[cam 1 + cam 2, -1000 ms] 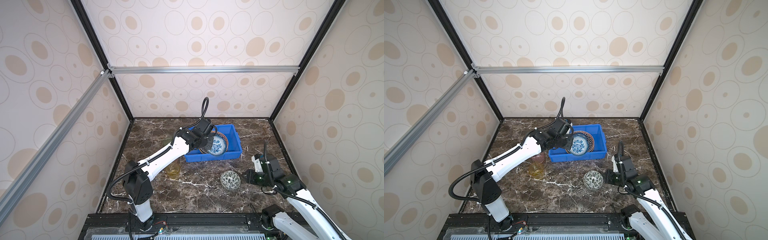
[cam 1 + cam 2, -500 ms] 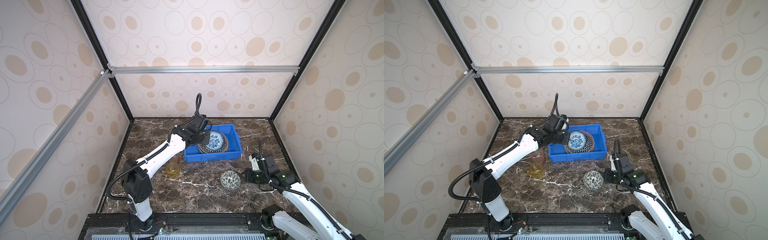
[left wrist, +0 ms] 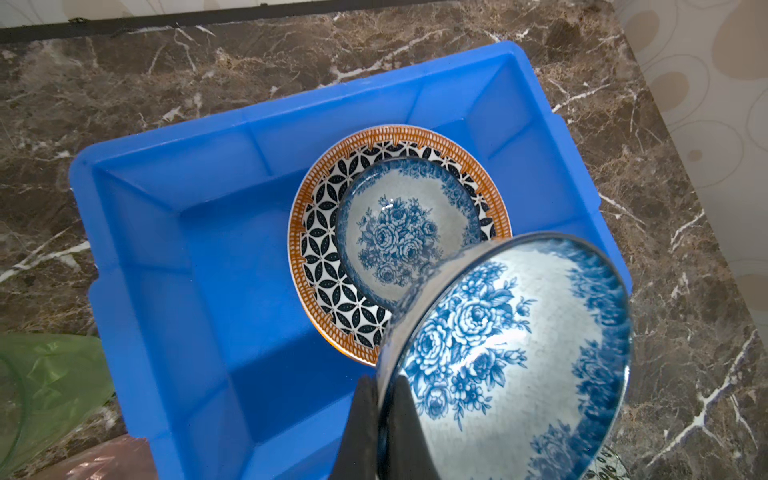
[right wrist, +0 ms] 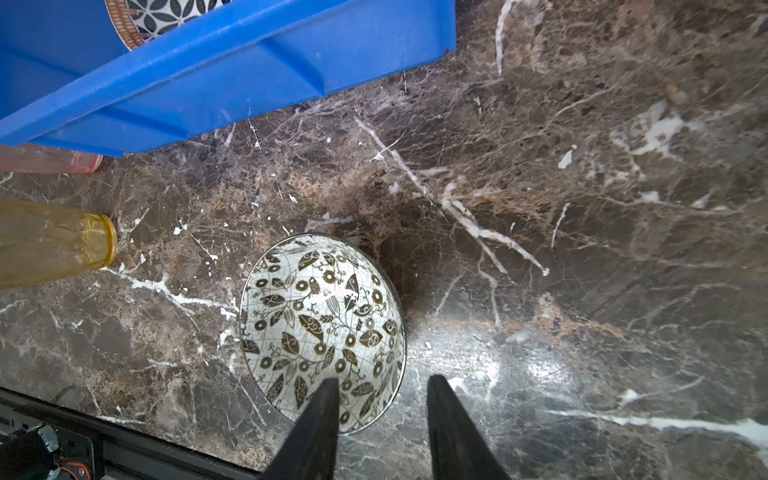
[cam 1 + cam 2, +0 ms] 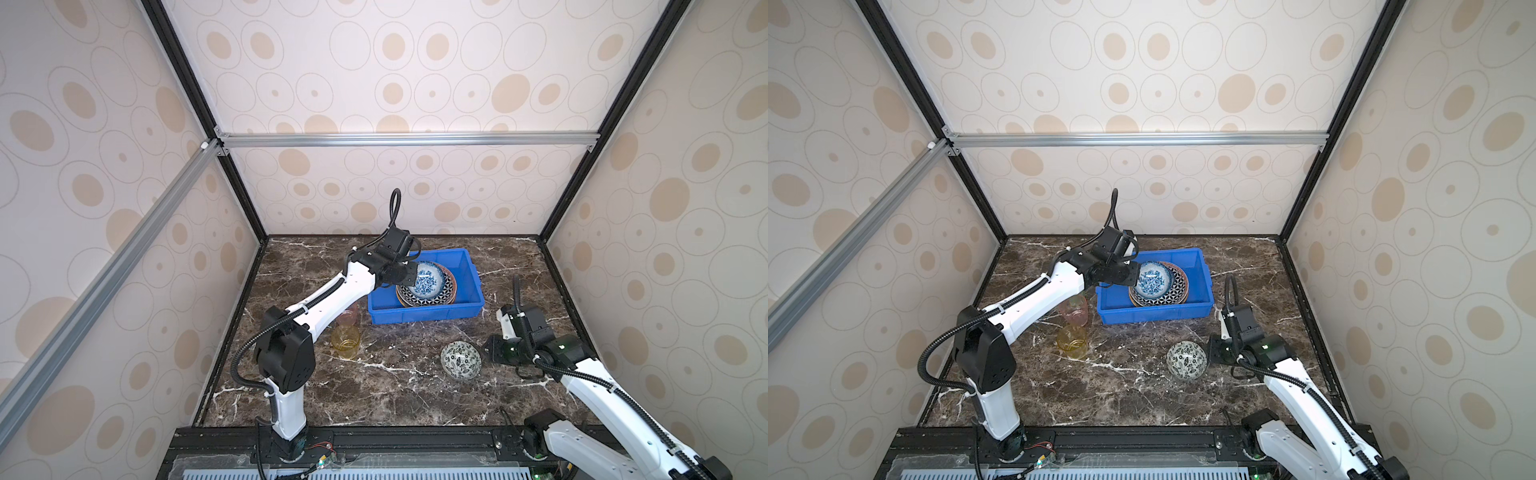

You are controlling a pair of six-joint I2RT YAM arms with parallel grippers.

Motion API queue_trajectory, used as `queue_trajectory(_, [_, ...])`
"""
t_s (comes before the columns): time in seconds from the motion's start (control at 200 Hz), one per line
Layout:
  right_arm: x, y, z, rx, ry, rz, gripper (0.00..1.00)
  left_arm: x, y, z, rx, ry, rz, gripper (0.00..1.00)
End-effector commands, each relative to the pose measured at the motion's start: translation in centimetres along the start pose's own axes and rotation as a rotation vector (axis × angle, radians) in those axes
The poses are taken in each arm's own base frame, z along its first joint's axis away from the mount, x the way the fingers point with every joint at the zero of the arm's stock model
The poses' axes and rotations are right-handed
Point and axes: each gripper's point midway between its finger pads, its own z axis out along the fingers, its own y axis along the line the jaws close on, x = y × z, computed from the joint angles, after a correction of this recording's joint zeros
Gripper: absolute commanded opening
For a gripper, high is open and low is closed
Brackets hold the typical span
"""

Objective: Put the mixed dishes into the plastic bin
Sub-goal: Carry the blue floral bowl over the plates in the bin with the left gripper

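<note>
Hanging tilted above the blue plastic bin [image 3: 291, 112], the blue-floral bowl [image 3: 511, 353] shows a glossy, crackle-grey inside printed with roses and a thin dark rim. The left gripper [image 3: 382, 386] has its jaws clamped tight on that rim, one finger inside and one outside.

On the bin's floor lies a round geometric plate [image 3: 320, 249], with black-and-white petals ringed by an orange, woven-looking border. A second floral bowl [image 3: 399, 237] sits upright on it.

Compared with a second ago, the held bowl is a little nearer the bin's rear wall, and the black-and-white bowl [image 4: 320, 328] has not moved. That bowl, glazed with leaves and small flowers, stands in front of the bin's right front corner. The right gripper [image 4: 382, 380] hovers at it with jaws parted, one finger over the inside and one outside the rim, gripping nothing.

Off the bin's left front corner stand a pink cup [image 5: 1074, 309] and, farther from the bin, a yellow cup [image 5: 345, 341], both translucent plastic. A green cup [image 3: 41, 374] shows just outside the bin beside the pink one. Everything rests on a brown, white-veined marble tabletop [image 5: 395, 395].
</note>
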Motion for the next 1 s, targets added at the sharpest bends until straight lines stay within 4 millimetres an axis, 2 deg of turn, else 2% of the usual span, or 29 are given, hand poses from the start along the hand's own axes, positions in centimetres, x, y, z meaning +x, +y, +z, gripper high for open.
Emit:
queue_trajectory(0.0, [-0.9,0.3,-0.1,0.002,-0.018,-0.017,0.38,-3.9,-0.7,-1.3,0.05,-0.107,-0.019,0.0])
queue_trajectory(0.735, [-1.2,0.1,0.5,0.025,-0.003,-0.028,0.38,-5.3,0.4,2.6,0.049,-0.071,-0.053,0.0])
queue_trajectory(0.996, [-1.1,0.1,0.9,0.028,0.005,-0.031,0.38,-5.1,0.9,4.0,0.046,-0.043,-0.064,0.0])
